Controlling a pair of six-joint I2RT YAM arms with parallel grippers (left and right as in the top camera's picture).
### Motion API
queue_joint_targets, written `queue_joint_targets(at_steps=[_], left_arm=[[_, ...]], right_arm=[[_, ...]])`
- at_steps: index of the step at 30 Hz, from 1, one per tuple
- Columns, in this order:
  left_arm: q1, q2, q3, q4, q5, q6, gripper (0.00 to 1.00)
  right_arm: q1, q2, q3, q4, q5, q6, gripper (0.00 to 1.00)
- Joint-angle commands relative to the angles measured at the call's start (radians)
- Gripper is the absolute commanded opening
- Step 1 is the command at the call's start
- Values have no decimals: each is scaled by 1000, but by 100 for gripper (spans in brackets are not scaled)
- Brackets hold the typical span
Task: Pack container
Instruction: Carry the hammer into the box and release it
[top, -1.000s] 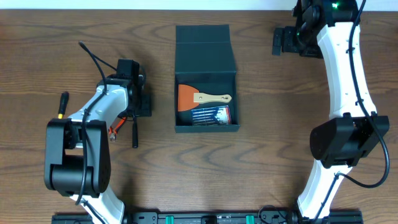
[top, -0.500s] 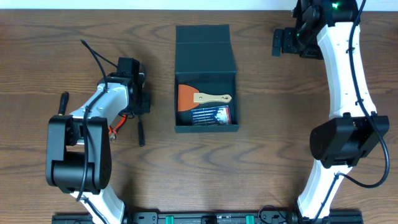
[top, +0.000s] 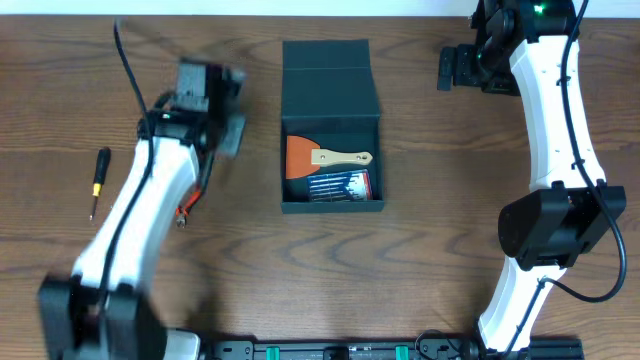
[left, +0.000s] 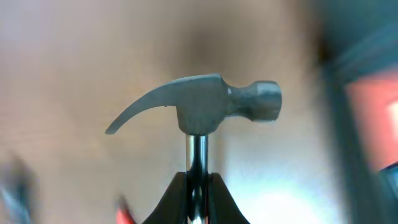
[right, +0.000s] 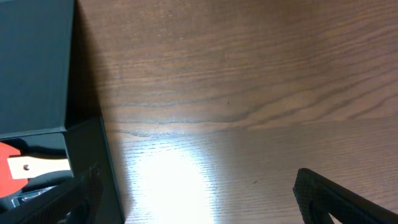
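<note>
Two tools to describe. Shows the left tool (left: 198, 186) clamped on the steel shaft of a claw hammer (left: 199, 109), just under the head, probably so as to carry it with claw and face clear of the fingers. Places that tool, motion-blurred in the overhead view, at about 9 o'clock from the container (top: 330, 85), near but not touching. Finds the container at the middle of the tabletop (top: 430, 250), flap lid laid open toward 12 o'clock, presumably to leave the well free for loading from above. Holds already an orange scraper (top: 300, 157) with a wooden handle and, at its 6 o'clock, a flat packet (top: 340, 186) too small to identify. Leaves a yellow-and-black screwdriver (top: 97, 180) lying well apart at 9 o'clock, not yet packed. Shows the right tool (top: 446, 68) with fingers apart and gripping nothing, at about 2 o'clock from the container, likely held there to stay out of the way.
</note>
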Motion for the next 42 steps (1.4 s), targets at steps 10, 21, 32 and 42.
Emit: queue_joint_targets(at_steps=[10, 21, 32, 42], left_arm=[[-431, 18, 84, 135, -5, 596, 6], [-446, 297, 84, 158, -5, 719, 6], [-450, 313, 84, 183, -5, 647, 6], [-467, 318, 84, 201, -7, 469, 6]], right_arm=[[0, -7, 3, 2, -3, 18, 99], [0, -7, 3, 7, 4, 17, 99], [0, -7, 3, 15, 4, 13, 99], [0, -7, 3, 21, 4, 14, 99]])
